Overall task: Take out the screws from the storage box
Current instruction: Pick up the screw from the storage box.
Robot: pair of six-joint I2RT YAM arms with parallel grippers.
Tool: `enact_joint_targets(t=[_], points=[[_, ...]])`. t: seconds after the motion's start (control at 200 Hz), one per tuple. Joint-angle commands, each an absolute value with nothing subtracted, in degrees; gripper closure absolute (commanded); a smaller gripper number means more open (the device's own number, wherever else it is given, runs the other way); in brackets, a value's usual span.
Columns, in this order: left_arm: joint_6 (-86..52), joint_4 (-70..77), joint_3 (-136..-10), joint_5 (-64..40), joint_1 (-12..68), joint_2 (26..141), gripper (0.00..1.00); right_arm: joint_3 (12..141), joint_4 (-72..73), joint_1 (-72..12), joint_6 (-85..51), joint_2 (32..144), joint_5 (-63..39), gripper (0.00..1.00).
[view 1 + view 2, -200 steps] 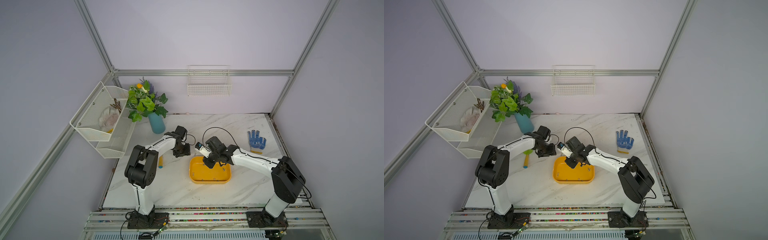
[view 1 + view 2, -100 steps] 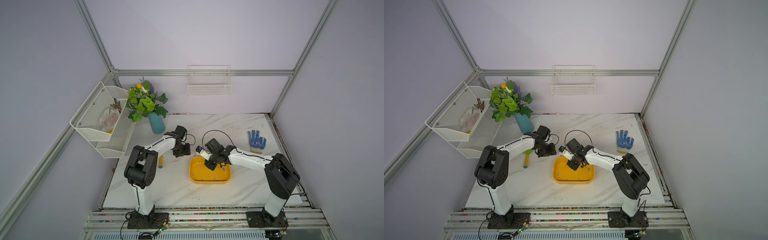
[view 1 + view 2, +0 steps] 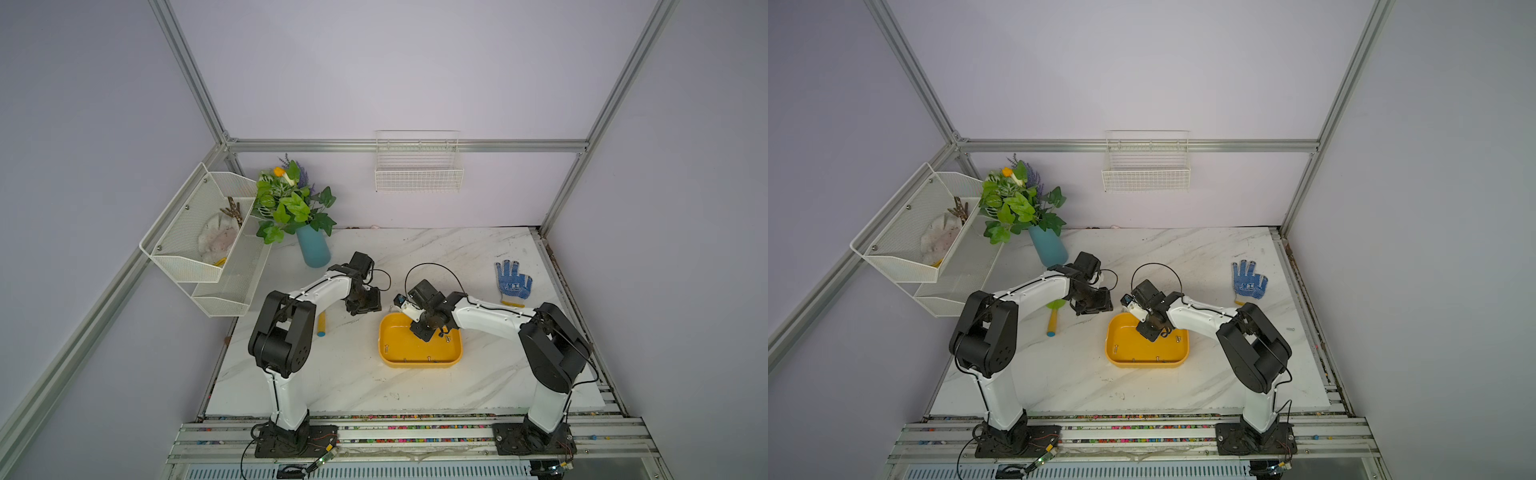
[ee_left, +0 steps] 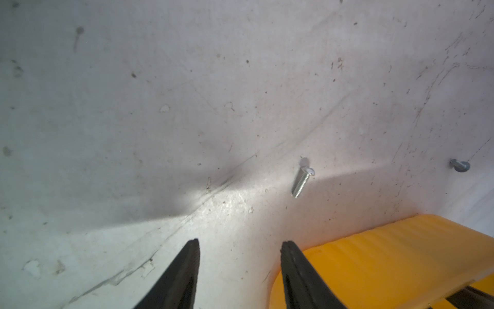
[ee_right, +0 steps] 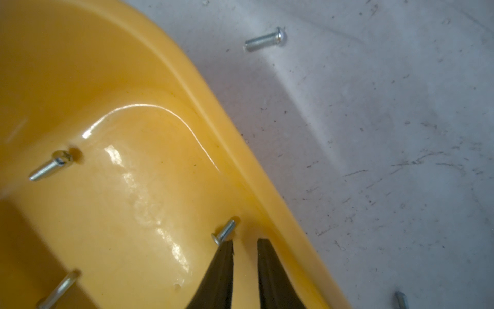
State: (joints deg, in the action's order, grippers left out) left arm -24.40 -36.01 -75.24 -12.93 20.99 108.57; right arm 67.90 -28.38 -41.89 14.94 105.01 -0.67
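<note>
The yellow storage box (image 3: 419,366) (image 3: 1142,365) sits mid-table. My right gripper (image 5: 244,242) (image 3: 424,332) is down inside it near the wall (image 5: 203,88), open by a narrow gap with nothing between its fingers. One screw (image 5: 224,232) lies just off one fingertip. Other screws (image 5: 50,167) (image 3: 386,345) rest on the box floor. Outside it, screws (image 5: 264,39) (image 4: 302,182) lie on the marble. My left gripper (image 4: 239,244) (image 3: 365,305) hovers open and empty over the table beside the box's far left corner (image 4: 374,262).
A blue vase with a plant (image 3: 313,249) stands at the back left, and a blue dotted glove (image 3: 513,282) lies at the right. A yellow-handled tool (image 3: 321,324) lies under the left arm. White wire baskets (image 3: 417,174) (image 3: 199,237) hang on the walls.
My right gripper has come down into the box, and its jaws have parted slightly from shut. The left arm has not moved.
</note>
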Motion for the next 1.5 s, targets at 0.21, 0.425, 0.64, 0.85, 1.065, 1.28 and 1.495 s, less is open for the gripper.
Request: enact_joint_targets(t=[0.21,0.425,0.64,0.85,1.065,1.28,1.495], points=[[-23.6,-36.0,-72.5,-13.9,20.6,108.6,0.46,69.1,-29.8,-42.2,8.6,107.4,-5.8,0.72],[-23.6,-36.2,-72.3,-13.6,20.6,108.3,0.46,67.4,-29.3,-42.2,8.6,107.1,-4.1,0.72],[-23.5,-36.3,-72.3,-13.5,20.6,108.3,0.46,66.7,-28.8,-42.2,8.6,107.3,-2.5,0.72],[-23.4,-36.3,-72.2,-13.7,20.6,108.4,0.46,67.5,-28.4,-42.3,7.9,108.5,-0.9,0.75],[-23.2,-36.5,-72.2,-13.7,20.6,108.5,0.46,67.5,-27.5,-42.5,7.9,108.4,-1.4,0.73],[-23.2,-36.5,-72.2,-14.0,20.6,108.7,0.46,68.0,-27.8,-43.1,7.8,109.1,-2.1,0.7],[-23.0,-36.7,-72.2,-13.8,20.6,108.8,0.46,68.1,-27.6,-43.9,8.1,109.3,-3.0,0.69]])
